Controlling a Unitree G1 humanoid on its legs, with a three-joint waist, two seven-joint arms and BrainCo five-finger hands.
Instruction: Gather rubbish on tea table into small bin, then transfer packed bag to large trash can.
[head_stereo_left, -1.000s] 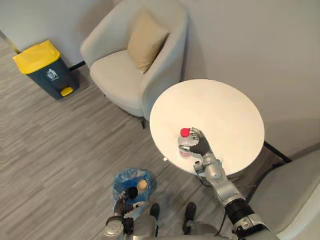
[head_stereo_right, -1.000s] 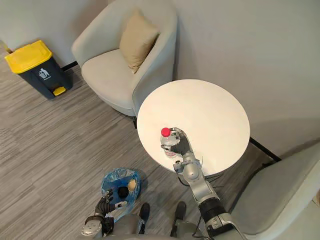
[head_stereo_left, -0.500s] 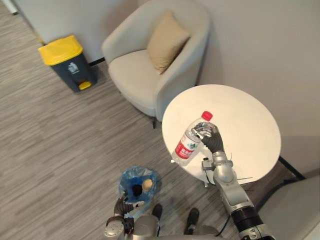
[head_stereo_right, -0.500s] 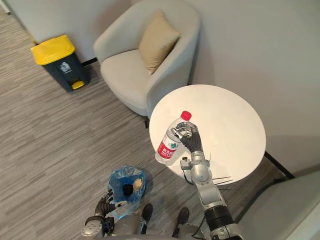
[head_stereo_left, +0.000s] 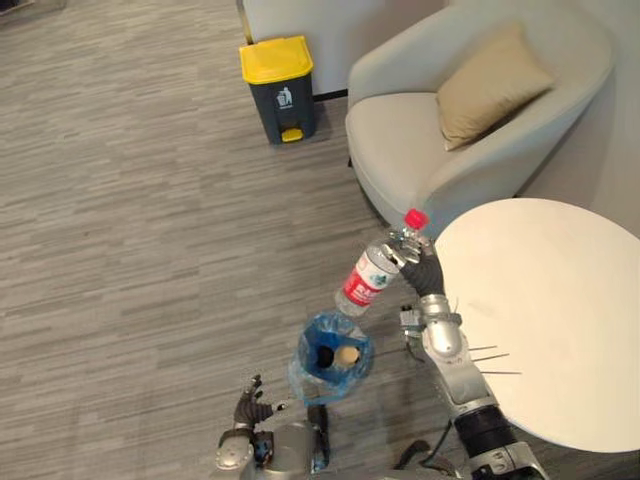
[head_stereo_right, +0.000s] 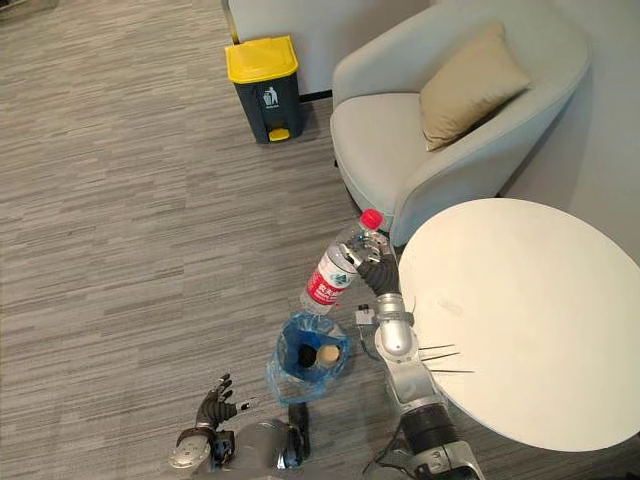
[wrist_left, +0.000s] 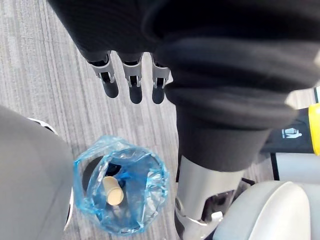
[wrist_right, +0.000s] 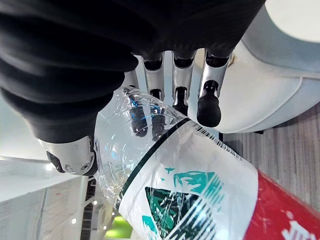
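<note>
Gripping bottle (head_stereo_left: 368, 282) near cap, right hand (head_stereo_left: 420, 268) held it tilted above small bin (head_stereo_left: 300, 366), just off counter (head_stereo_left: 560, 320) edge. Left hand (head_stereo_left: 248, 408) hung low, fingers loose. Drop pending; bag transfer to large trash can (head_stereo_left: 276, 88) not begun.

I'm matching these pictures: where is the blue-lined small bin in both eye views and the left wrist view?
Left eye view: small bin lower centre, below the bottle.
Right eye view: bin lower centre too.
Left wrist view: bin just past the left hand.
Shared landmark: yellow-lidded trash can.
</note>
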